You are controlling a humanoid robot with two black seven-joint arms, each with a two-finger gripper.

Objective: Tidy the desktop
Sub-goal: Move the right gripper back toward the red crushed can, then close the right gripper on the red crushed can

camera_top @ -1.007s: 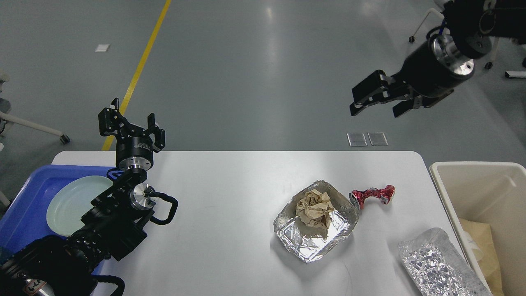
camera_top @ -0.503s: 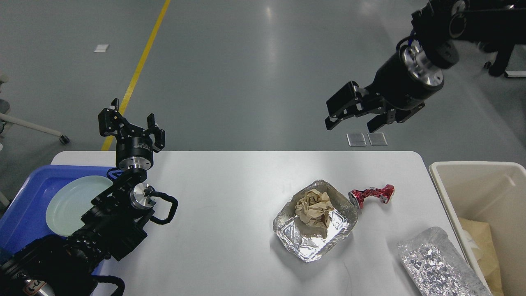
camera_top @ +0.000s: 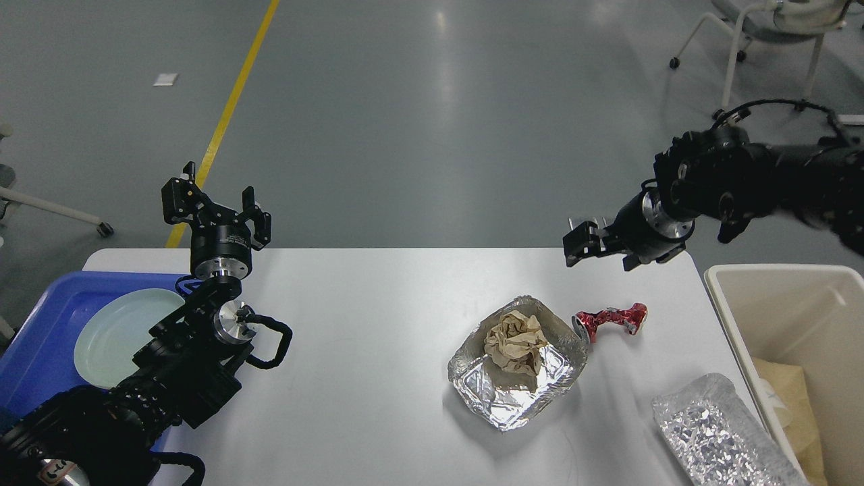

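Note:
The white desktop (camera_top: 378, 324) fills the lower part of the head view. On its right half sit a foil tray (camera_top: 499, 398) holding a crumpled brown paper ball (camera_top: 516, 341), a crushed red can (camera_top: 611, 320) just right of it, and a crinkled foil piece (camera_top: 712, 432) at the front right. My right gripper (camera_top: 604, 253) hovers over the table's far edge, a little behind the red can, with its fingers apart and empty. My left gripper (camera_top: 216, 206) is open and empty, raised at the far left corner.
A blue tray (camera_top: 40, 337) with a pale green plate (camera_top: 121, 331) sits at the left edge, partly behind my left arm. A cream bin (camera_top: 776, 283) with brown paper (camera_top: 790, 398) inside stands at the table's right. A chair (camera_top: 769, 27) is on the floor behind.
My right arm has come down and swung, bringing its gripper from high over the floor to the table's far edge near the red can. The left arm and all objects have not moved.

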